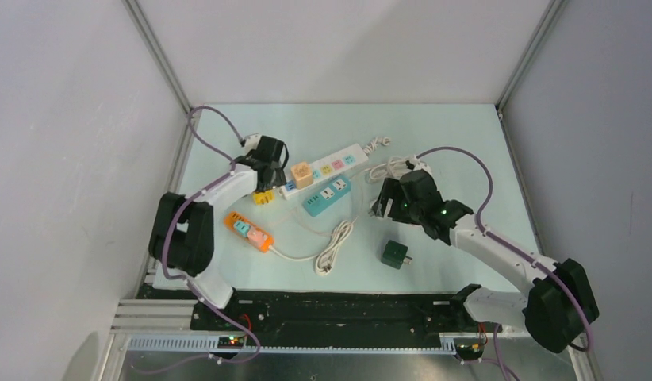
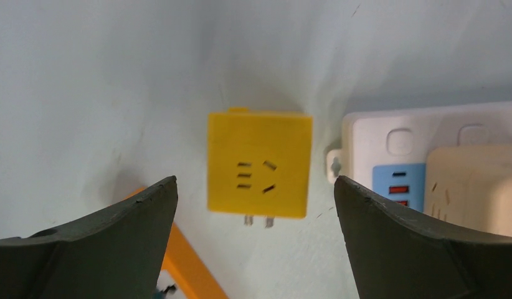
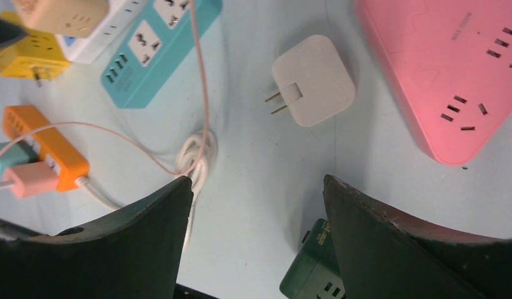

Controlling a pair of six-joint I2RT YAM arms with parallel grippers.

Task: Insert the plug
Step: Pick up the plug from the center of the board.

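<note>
A yellow cube plug [image 2: 260, 163] lies on the table with two metal prongs pointing toward me. My left gripper [image 2: 255, 180] is open and empty, hovering over it with a finger to each side; in the top view the gripper [image 1: 265, 178] is just behind the plug [image 1: 263, 196]. A white power strip [image 2: 428, 134] with a beige cube adapter [image 2: 471, 187] on it lies right of the plug. My right gripper [image 3: 258, 177] is open and empty above bare table. A white plug adapter [image 3: 312, 80] and a pink power strip [image 3: 453, 68] lie ahead of it.
A teal power strip [image 1: 326, 196] lies beside the white strip [image 1: 323, 169]. An orange strip [image 1: 247, 231] holds small plugs, and its coiled cable [image 1: 334, 248] lies mid-table. A green cube adapter [image 1: 396, 255] sits near the right gripper [image 1: 389, 202]. Grey walls enclose the table.
</note>
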